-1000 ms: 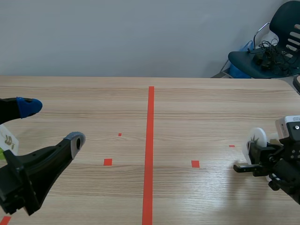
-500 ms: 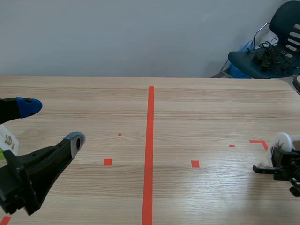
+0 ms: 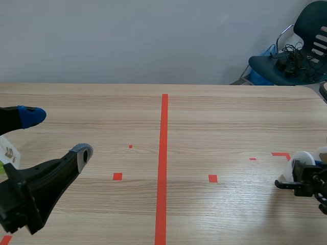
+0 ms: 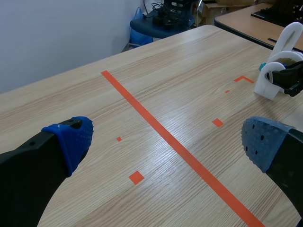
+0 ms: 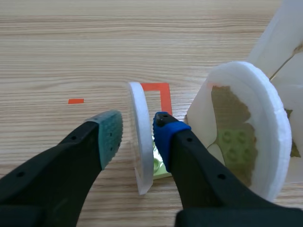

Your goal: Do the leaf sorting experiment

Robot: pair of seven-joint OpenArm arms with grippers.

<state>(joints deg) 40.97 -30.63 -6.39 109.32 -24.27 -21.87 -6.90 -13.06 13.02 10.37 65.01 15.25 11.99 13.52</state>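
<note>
A thin white disc (image 5: 141, 146) stands on edge between the fingers of my right gripper (image 5: 137, 124). The blue pad (image 5: 164, 135) lies against it, while a narrow gap shows at the teal pad (image 5: 110, 136). A pale green piece (image 5: 160, 169) lies at the disc's foot. Beside it stands a larger white round holder (image 5: 265, 123) with a brownish leaf (image 5: 229, 101) and a green studded brick (image 5: 232, 142) inside. In the scene view the disc (image 3: 301, 161) is at the table's right edge. My left gripper (image 3: 56, 133) hangs open and empty at the far left.
A red tape line (image 3: 163, 163) runs down the table's middle, and a tape corner (image 5: 163, 92) lies just ahead of the disc. A white tag with a green bit (image 3: 7, 153) shows behind the left arm. A chair (image 3: 296, 51) with cables stands past the far right corner.
The right gripper carried the white disc to the right toward the table's edge, then began to open. The left arm has not moved.
</note>
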